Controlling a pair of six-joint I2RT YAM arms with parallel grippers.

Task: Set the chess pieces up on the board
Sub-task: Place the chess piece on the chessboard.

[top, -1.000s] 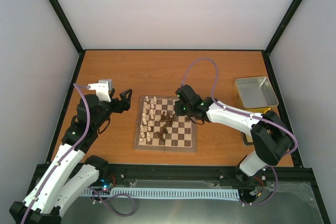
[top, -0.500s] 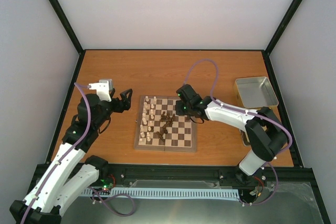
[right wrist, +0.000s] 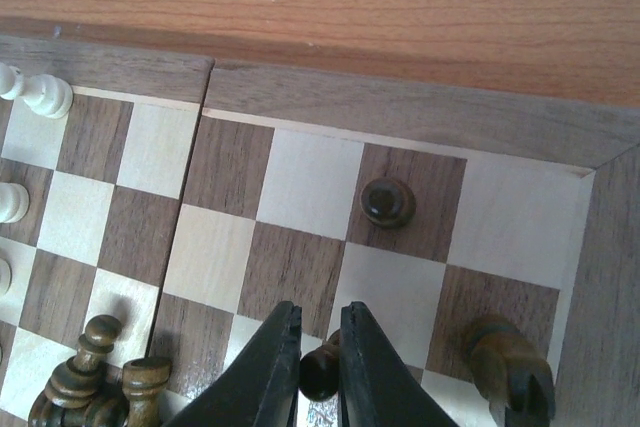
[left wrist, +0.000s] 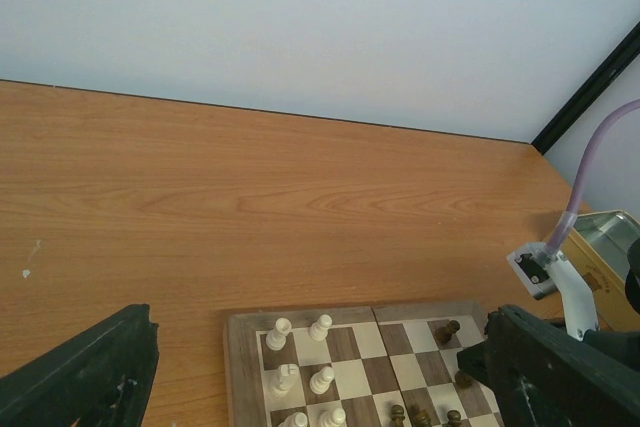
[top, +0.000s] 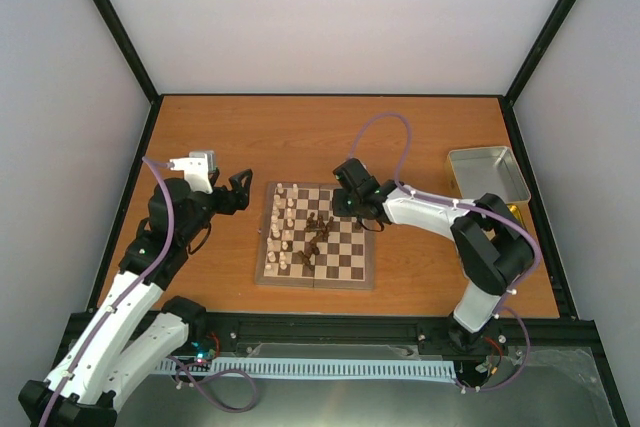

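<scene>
Early in the job, by my reading. The cream men [top: 284,225] stand in two files down the left side of the board [top: 350,265]. Of the dark pieces only a few are out toward the right. A pawn [right wrist: 388,202] stands alone on a dark square near the far right corner, and a bigger piece [right wrist: 505,367], perhaps a knight, sits by the right border. The rest are bunched in a cluster [top: 320,232] mid-board, and I judge they must go to the two right files, so most of the work is left.

The right gripper [right wrist: 320,315] hangs over the far right part of the board. Its fingers are almost pressed together, pinching a small dark piece [right wrist: 320,372] on or just above a square left of the bigger piece; which of the two I cannot tell. That piece looks upright, its long axis along the fingers and its head up, though much of it is hidden. The pawn is upright too.

The left gripper [top: 241,190] hovers just left of the board, fingers spread wide, holding nothing
</scene>
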